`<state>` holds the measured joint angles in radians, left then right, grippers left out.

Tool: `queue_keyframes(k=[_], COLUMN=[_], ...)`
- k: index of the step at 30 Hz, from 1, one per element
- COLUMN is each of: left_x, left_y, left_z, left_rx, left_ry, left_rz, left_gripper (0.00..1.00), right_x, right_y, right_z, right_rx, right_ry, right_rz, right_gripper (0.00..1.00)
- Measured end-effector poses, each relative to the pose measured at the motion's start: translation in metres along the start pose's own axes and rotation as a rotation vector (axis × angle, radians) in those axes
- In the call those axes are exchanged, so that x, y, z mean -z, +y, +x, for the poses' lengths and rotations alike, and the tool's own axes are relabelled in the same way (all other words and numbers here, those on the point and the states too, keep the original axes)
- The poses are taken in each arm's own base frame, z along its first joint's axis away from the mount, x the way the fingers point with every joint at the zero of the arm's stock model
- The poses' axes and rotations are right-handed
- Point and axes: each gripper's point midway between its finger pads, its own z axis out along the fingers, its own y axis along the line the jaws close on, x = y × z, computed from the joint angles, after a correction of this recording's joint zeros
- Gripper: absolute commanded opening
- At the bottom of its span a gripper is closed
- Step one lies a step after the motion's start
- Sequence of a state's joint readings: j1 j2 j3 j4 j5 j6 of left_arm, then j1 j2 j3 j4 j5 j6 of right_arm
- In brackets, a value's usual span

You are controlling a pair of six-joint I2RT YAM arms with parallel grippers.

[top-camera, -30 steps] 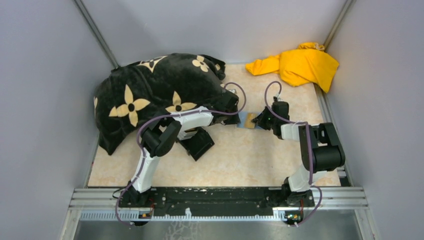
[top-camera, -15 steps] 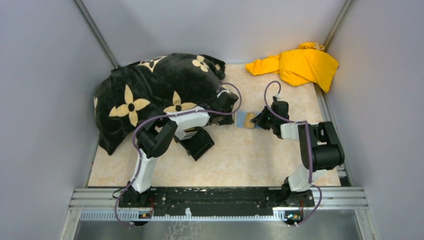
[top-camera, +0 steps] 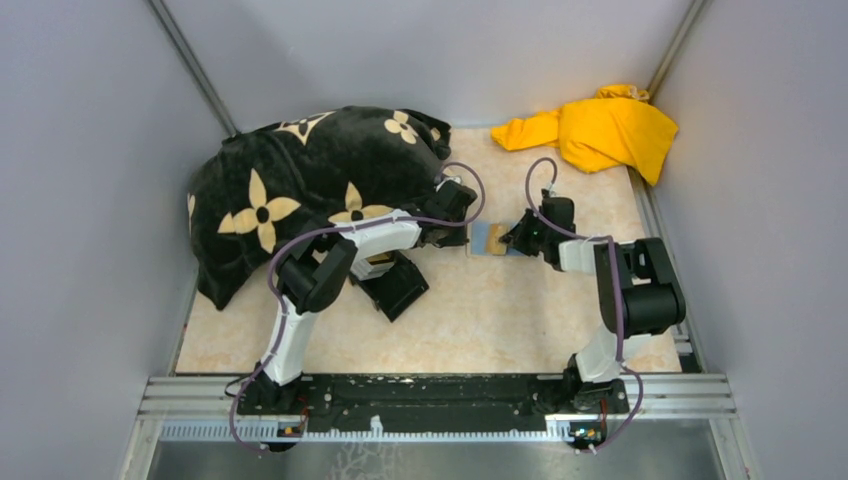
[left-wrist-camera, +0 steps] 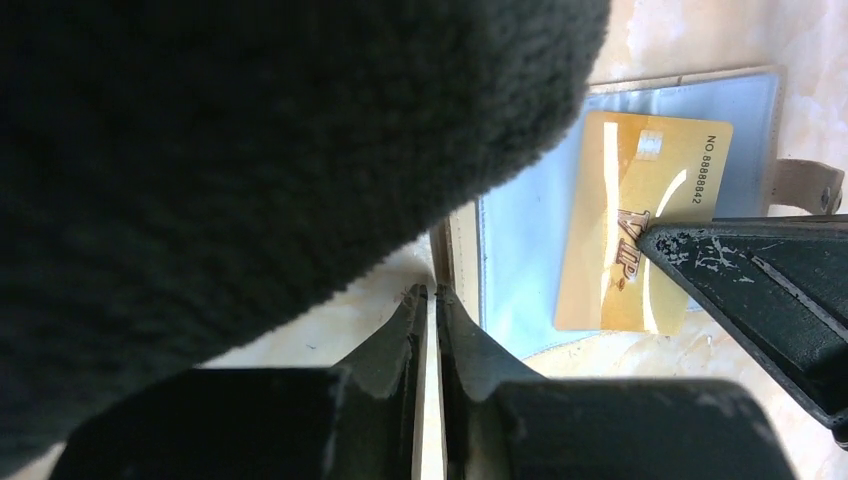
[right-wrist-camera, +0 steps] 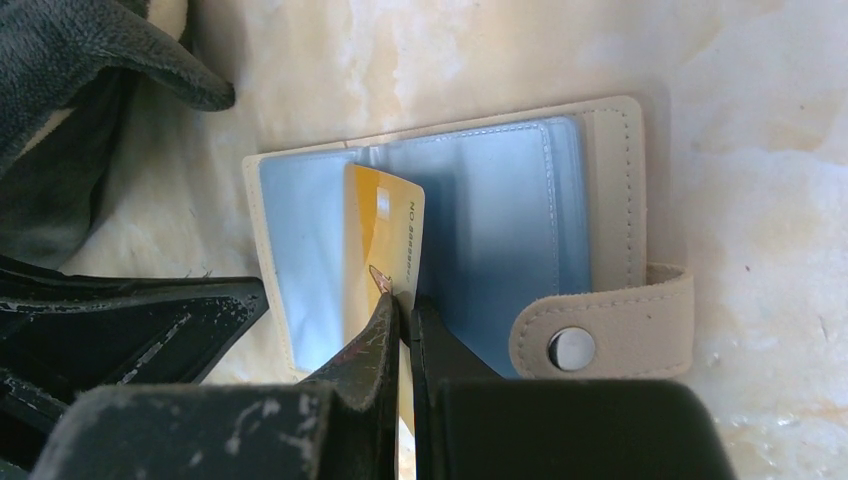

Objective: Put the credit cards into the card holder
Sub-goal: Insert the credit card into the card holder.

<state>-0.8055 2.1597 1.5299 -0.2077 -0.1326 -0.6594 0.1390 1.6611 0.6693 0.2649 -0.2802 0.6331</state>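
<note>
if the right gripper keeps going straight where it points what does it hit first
Probably the card holder: the right gripper, shut on the gold card, points at its open sleeves near the fold. The card's edge would touch first, though depth is unclear.

The open card holder (top-camera: 484, 238) is hemmed in from both sides: the left gripper (top-camera: 462, 236) blocks its left edge and the right gripper (top-camera: 512, 240), pinching the gold card (right-wrist-camera: 385, 235) over the plastic sleeves, blocks its right and middle. Just behind the left gripper the black flowered blanket (top-camera: 310, 170) bulges over the worktop (top-camera: 480, 320), closing that approach. A black box (top-camera: 398, 287) sits just beside the left forearm. The yellow cloth (top-camera: 600, 130) fills the right rear corner, well apart from the holder. Bare worktop lies open in front of the holder and in the strip behind it, between blanket and cloth.
</note>
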Motion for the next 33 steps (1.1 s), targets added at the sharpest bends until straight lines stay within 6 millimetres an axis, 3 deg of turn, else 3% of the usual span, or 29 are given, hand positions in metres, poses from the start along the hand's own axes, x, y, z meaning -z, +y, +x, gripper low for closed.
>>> queue_keyframes(k=[16,33], left_x=[-0.009,-0.016], left_y=[0.001,-0.003], left_z=[-0.011,-0.018], left_rx=[-0.006,-0.012], left_ry=[0.008,0.015], left_rz=[0.012,0.022], left_gripper=[0.12,0.12], right_x=[-0.004,0.004], right_y=[0.004,0.006], right_z=[0.001,0.007], right_rx=[0.046,0.091], right_ry=[0.016,0.059], right_rz=[0.008,0.032], right_gripper=[0.0,0.0])
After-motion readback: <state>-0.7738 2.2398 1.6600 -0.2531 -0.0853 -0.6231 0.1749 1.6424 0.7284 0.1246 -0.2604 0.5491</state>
